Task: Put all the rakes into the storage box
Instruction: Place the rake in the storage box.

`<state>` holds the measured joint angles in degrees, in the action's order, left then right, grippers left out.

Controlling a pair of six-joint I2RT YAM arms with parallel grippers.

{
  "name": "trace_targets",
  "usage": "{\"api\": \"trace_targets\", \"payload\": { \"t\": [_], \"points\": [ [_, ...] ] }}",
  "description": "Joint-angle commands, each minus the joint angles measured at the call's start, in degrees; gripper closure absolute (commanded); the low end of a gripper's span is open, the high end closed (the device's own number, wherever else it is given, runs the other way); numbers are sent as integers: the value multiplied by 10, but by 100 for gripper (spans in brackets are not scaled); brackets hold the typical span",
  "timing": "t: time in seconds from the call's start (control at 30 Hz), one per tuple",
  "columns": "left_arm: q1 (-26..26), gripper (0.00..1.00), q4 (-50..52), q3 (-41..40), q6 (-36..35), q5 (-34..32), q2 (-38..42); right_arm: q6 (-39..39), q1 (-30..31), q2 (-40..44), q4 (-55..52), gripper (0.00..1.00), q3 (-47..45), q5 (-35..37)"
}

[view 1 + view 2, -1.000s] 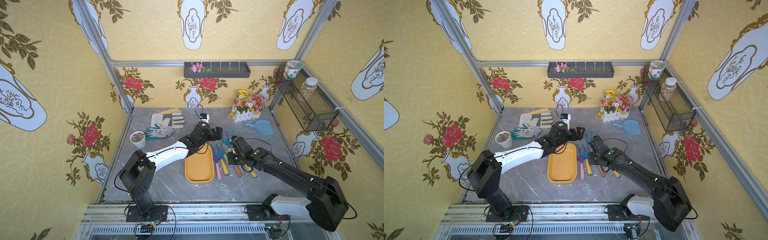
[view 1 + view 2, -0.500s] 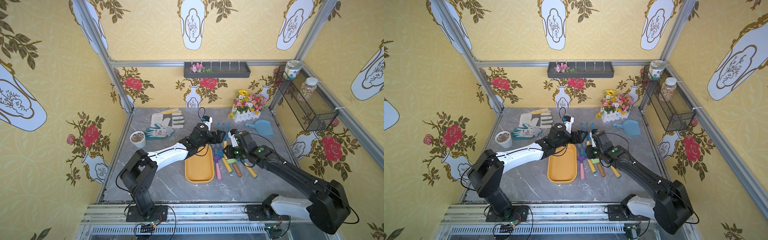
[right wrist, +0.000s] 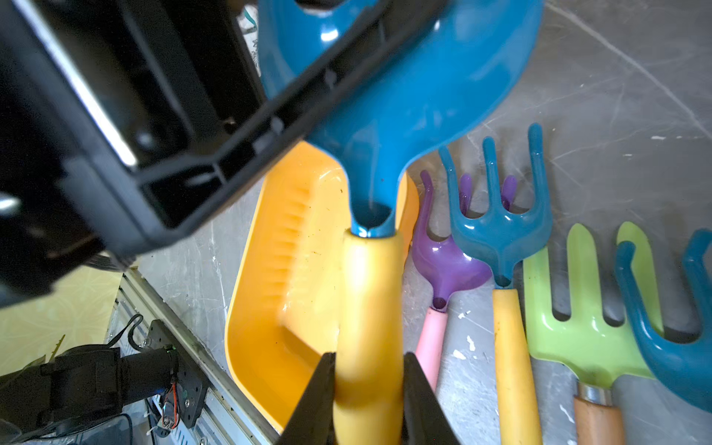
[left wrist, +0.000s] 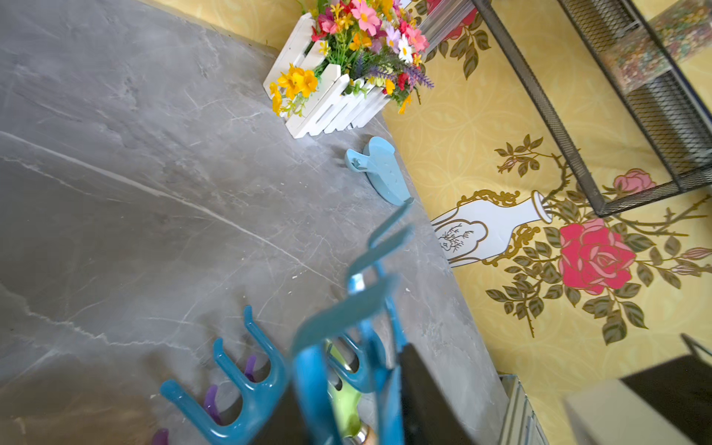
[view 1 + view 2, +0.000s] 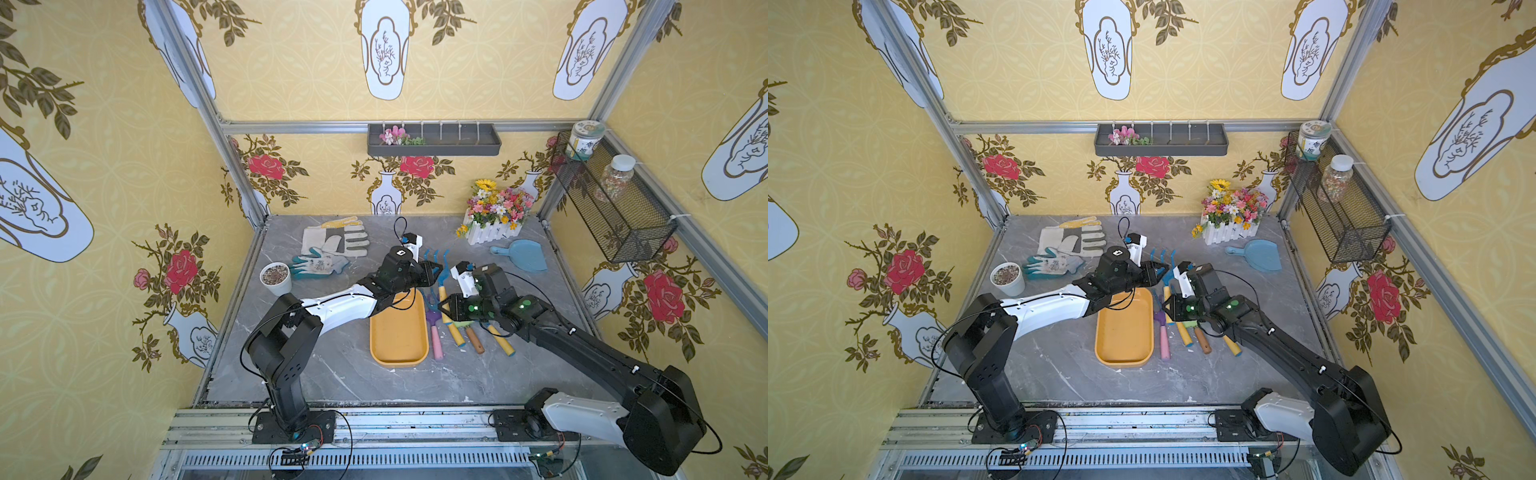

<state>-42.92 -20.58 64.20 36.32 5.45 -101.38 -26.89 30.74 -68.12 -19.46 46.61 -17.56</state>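
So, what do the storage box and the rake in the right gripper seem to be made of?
The storage box looks like moulded plastic: glossy yellow-orange, with soft highlights and ribs along one wall. The rake has a shiny blue head with sharp reflections, plastic or painted metal, I cannot tell. Its yellow handle looks smooth and duller, probably plastic or rubber.

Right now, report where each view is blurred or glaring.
Left wrist view: the rake tines near the lens are smeared out of focus, the flower box sharp. Right wrist view: white glare spots on the rake head and the storage box wall. In both top views: sharp, evenly lit, no hard shadows on the table.
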Motion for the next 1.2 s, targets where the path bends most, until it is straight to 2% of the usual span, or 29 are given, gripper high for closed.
{"api": "trace_targets", "payload": {
  "t": [0.0,0.1,0.17,0.27,0.33,0.5,0.63,0.7,0.93,1.17],
  "points": [
    [5,100,8,-2,-22,-11,-2,-2,1,5,26,100,-1,-1],
    [9,100,26,-5,-23,6,3,-4,1,4,25,98,1,4],
    [10,100,38,-16,-26,9,17,-9,2,2,25,60,5,5],
    [12,100,58,-34,-37,9,51,-14,2,-2,31,42,8,7],
    [14,100,80,-40,-44,6,74,-16,1,-7,35,36,8,17],
    [16,100,148,-73,-41,5,133,-18,-3,-25,36,35,16,43],
    [16,100,179,-131,-40,-63,189,-17,-8,-40,42,36,18,43],
    [18,100,163,-160,-36,-75,198,-17,-9,-46,46,36,16,41],
    [18,100,169,-145,-42,-42,130,-17,-10,-66,44,37,19,45],
    [18,100,165,-169,-42,-44,128,-10,-11,-64,26,37,13,68]
  ]
}}
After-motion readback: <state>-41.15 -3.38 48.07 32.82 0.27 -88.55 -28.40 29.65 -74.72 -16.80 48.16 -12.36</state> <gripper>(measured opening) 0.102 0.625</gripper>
